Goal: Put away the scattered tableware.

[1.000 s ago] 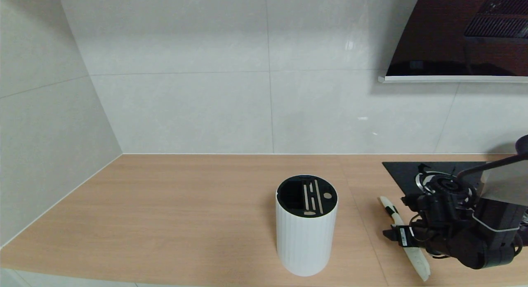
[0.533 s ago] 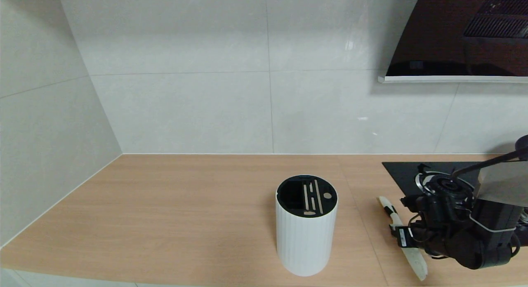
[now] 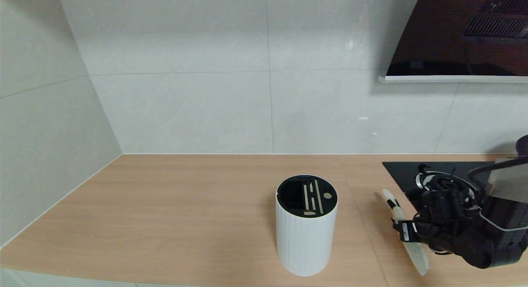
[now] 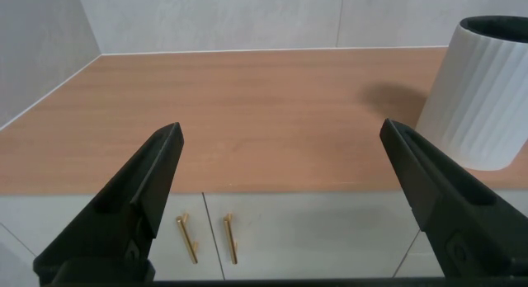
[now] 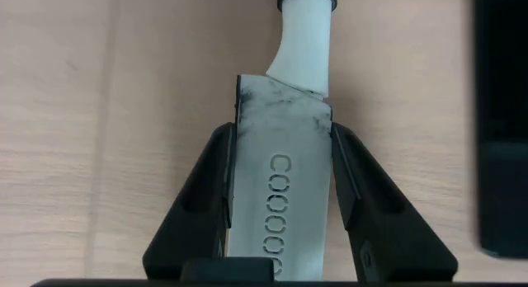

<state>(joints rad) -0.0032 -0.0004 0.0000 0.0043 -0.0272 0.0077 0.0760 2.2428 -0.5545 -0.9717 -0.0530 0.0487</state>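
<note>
Lying between fingers [image 5: 202, 204] of the right tool [image 5: 282, 143], the knife [image 5: 285, 188] blade is gripped tight.

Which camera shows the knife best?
The right wrist view: the knife sits close up between the right gripper's fingers. The head view has it small, partly behind that gripper. The left wrist view faces the holder.

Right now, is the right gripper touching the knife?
Touching. In the right wrist view the right gripper clamps the knife blade, one finger pressed against each side.
</note>
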